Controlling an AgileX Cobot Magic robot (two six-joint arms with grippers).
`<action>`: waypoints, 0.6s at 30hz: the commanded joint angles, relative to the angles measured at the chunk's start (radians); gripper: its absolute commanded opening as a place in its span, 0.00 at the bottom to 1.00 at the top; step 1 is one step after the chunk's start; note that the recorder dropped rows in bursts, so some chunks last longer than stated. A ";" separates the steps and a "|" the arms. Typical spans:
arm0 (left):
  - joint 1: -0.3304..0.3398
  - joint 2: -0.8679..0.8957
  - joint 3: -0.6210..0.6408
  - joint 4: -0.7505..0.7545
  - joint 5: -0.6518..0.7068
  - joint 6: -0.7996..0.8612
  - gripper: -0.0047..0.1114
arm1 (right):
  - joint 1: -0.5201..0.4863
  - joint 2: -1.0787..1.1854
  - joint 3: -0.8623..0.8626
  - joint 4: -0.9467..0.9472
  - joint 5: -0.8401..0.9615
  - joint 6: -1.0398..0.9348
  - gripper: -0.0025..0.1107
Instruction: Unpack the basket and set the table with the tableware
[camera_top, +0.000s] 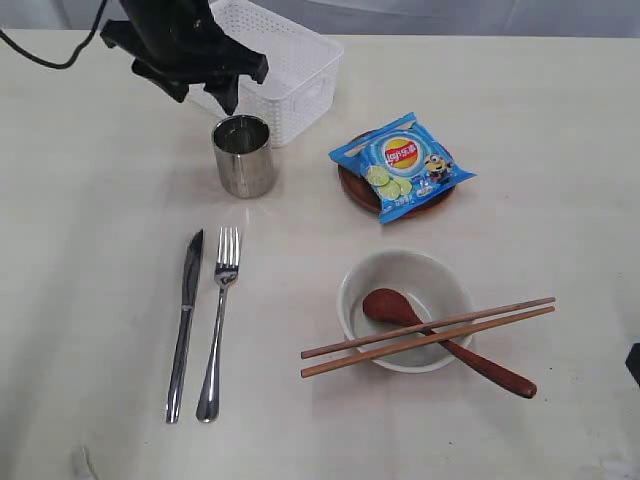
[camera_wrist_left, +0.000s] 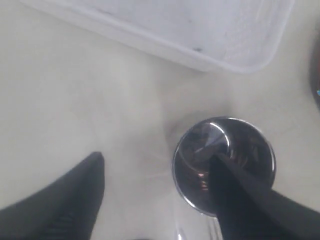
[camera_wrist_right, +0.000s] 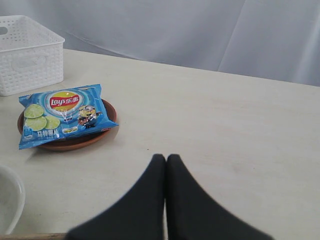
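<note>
In the exterior view the steel cup (camera_top: 244, 156) stands upright on the table (camera_top: 90, 180) just beside the basket (camera_top: 290, 70), under the left gripper (camera_top: 203, 92). The left wrist view shows its jaws spread, gripping nothing, now closing. The right wrist view shows the right gripper (camera_wrist_right: 166, 160) closed, empty, idle.

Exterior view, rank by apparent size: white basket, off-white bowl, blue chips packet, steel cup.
1. White perforated plastic basket, largest, though partly hidden and cropped.
2. Round off-white bowl.
3. Blue chips packet.
4. Cylindrical steel cup, smallest.
</note>
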 joint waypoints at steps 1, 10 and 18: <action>-0.006 -0.025 -0.045 0.025 0.115 -0.031 0.26 | -0.005 -0.006 0.003 -0.004 -0.006 -0.001 0.02; -0.006 -0.383 0.056 0.014 -0.040 -0.059 0.04 | -0.005 -0.006 0.003 -0.004 -0.006 -0.001 0.02; -0.006 -0.908 0.488 -0.006 -0.386 -0.080 0.04 | -0.005 -0.006 0.003 -0.004 -0.006 -0.001 0.02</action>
